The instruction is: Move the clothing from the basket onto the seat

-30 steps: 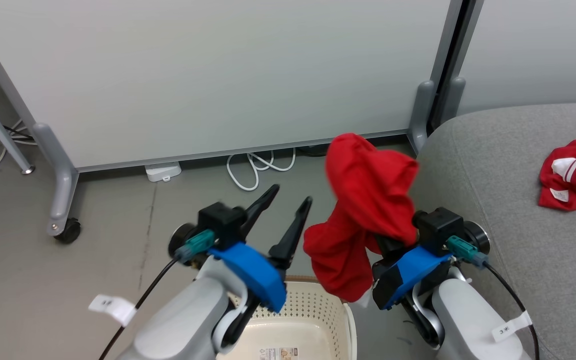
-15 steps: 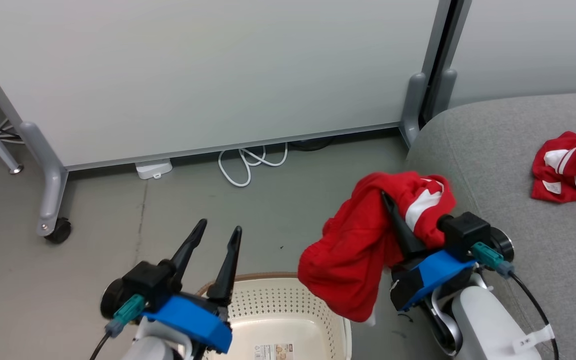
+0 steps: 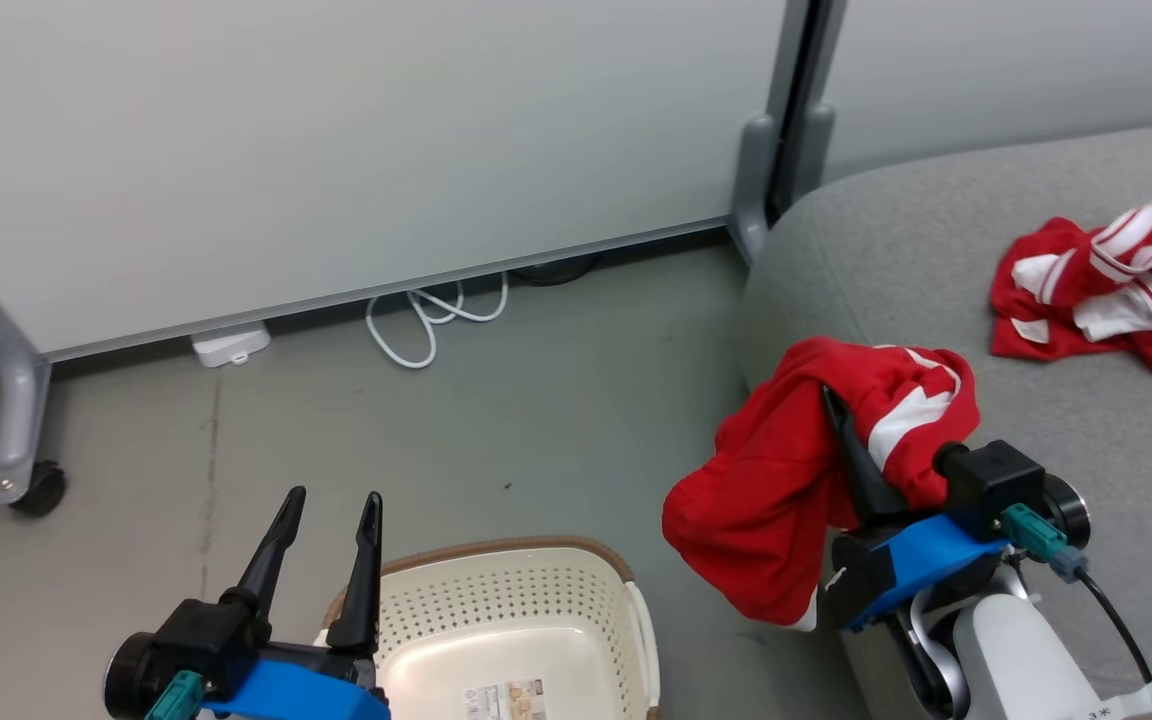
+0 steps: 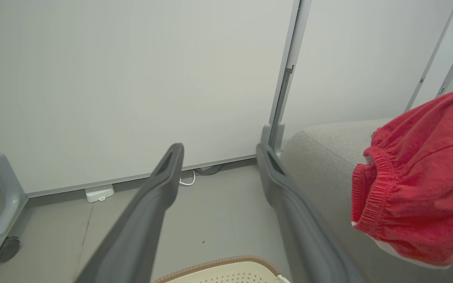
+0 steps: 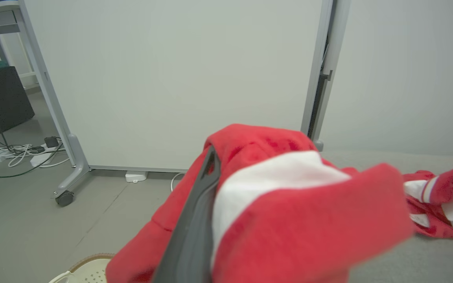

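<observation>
Right pincer [image 3: 836, 405] is gripping red clothing [image 3: 766, 490] at the seat [image 3: 886, 250] edge for drop-off; left pincer [image 3: 333, 497] is hovering released above basket [image 3: 496, 610].

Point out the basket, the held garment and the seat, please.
basket [image 3: 496, 600]: head view, perforated far wall.
held garment [image 3: 766, 490]: head view, hanging red fold.
seat [image 3: 936, 250]: head view, bare grey top.
</observation>
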`<state>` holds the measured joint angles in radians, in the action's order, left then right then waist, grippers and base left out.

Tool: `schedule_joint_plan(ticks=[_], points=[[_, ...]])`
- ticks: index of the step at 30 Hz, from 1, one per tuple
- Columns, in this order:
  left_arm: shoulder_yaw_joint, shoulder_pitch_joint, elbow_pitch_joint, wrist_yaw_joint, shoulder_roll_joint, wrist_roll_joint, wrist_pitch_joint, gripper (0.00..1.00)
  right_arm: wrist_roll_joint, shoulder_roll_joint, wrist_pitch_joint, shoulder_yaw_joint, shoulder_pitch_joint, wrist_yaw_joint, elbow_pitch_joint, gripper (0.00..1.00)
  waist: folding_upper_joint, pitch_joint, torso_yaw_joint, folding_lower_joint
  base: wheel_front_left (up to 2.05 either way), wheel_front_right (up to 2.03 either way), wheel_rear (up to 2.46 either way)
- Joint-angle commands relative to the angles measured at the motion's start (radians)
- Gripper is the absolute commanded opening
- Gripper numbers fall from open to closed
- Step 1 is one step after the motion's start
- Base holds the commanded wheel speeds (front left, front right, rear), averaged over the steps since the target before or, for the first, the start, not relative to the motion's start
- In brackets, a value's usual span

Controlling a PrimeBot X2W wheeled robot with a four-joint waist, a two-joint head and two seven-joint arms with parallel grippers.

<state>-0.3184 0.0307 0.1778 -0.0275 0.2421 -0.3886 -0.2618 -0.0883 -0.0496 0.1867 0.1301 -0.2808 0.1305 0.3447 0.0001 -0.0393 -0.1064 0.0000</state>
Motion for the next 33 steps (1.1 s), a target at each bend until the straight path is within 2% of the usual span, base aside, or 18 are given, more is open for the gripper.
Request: schedule_joint_plan(ticks=[1, 8, 19, 26, 33], points=[[0.022, -0.009, -0.01, -0.009, -0.009, 0.021, -0.005, 1.0, 0.01, -0.001, -0.004, -0.009, 0.014, 0.0, -0.016, 0.0, -0.0001, -0.012, -0.033, 0.0, 0.0, 0.0, 0.0], [0.069, -0.008, -0.002, -0.049, -0.041, 0.07, -0.005, 1.0, 0.011, -0.001, -0.015, -0.023, 0.026, 0.0, -0.051, 0.0, -0.0001, -0.033, -0.127, 0.0, 0.0, 0.0, 0.0], [0.098, 0.014, 0.015, -0.085, -0.071, 0.117, -0.005, 1.0, -0.002, -0.001, -0.006, -0.044, 0.032, 0.0, -0.063, 0.0, -0.0001, -0.059, -0.248, 0.0, 0.0, 0.0, 0.0], [0.104, 0.019, 0.022, -0.095, -0.077, 0.128, -0.005, 1.0, -0.01, -0.001, 0.002, -0.05, 0.039, 0.0, -0.059, 0.0, -0.0001, -0.063, -0.29, 0.0, 0.0, 0.0, 0.0], [0.102, 0.02, 0.028, -0.101, -0.084, 0.136, -0.005, 1.0, -0.01, -0.001, 0.006, -0.063, 0.045, 0.0, -0.057, 0.0, -0.0001, -0.061, -0.294, 0.0, 0.0, 0.0, 0.0]])
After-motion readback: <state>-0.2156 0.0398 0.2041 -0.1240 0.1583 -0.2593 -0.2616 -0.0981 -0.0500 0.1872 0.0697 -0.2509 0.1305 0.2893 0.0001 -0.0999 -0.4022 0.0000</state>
